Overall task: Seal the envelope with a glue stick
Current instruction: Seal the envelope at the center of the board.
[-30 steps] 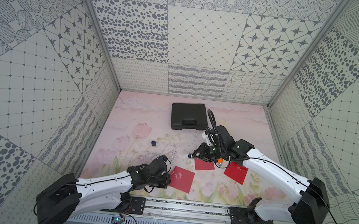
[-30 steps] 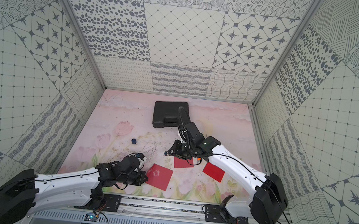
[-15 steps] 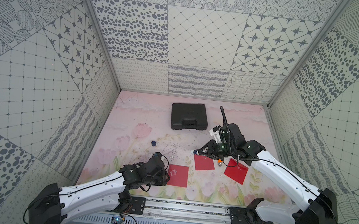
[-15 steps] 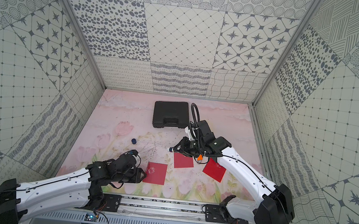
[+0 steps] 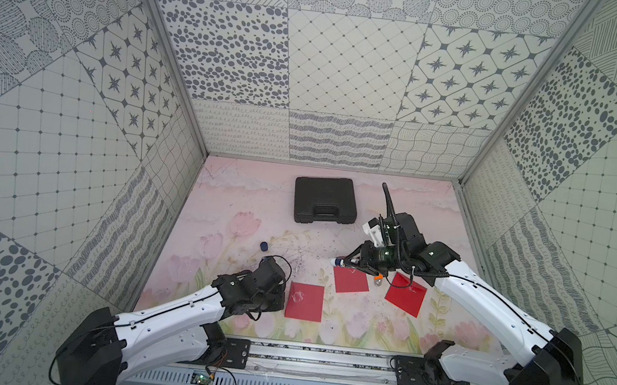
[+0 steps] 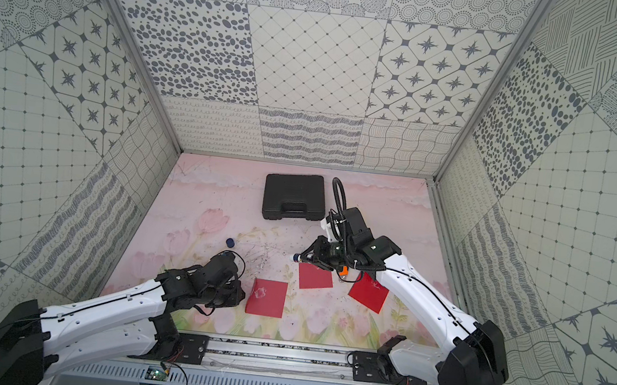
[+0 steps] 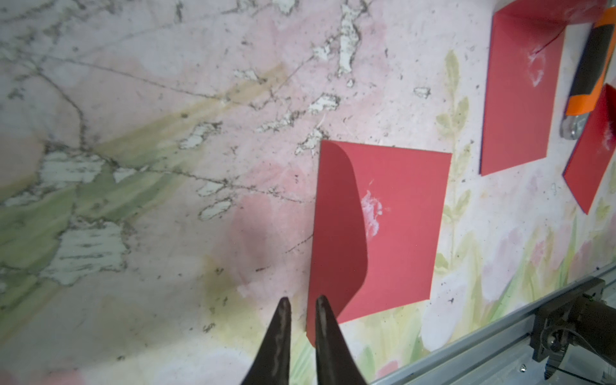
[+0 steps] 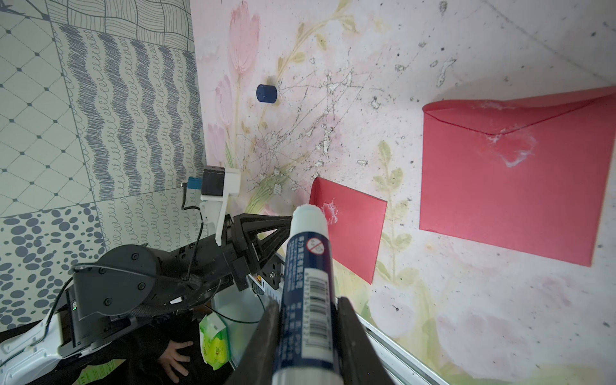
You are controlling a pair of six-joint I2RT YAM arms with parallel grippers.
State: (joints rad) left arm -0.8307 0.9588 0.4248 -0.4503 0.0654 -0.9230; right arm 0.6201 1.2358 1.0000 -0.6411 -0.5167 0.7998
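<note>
In both top views 3 red envelopes lie in a row near the front rail (image 5: 321, 349): the left envelope (image 5: 304, 301), the middle envelope (image 5: 351, 280) and the right envelope (image 5: 405, 293). The right gripper (image 5: 346, 262) holds the glue stick (image 5: 338, 261) well above the far left corner of the middle envelope. Its blue cap (image 5: 263, 246) lies loose on the table, further left. A wrench (image 5: 377, 277) sits between the middle and right envelopes, under the right wrist, so a careless sweep of that arm could shove it across the paper. The left gripper (image 5: 278, 295) is at the left envelope's left edge.

In the left wrist view its 2 fingers (image 7: 325, 333) stand a narrow gap apart at the near left corner, clamped on nothing I can make out. The flap (image 7: 336, 233) looks bowed rather than pressed flat. It may spring open unless it is pushed down over the white smear. A finger catching that edge could drag or lift the whole envelope.

In the right wrist view the jaws are clamped on the glue stick near its base, and the white tip is bare. Pressing down from so far back could tilt the stick in the grip. The tip could also smear the table.
</note>
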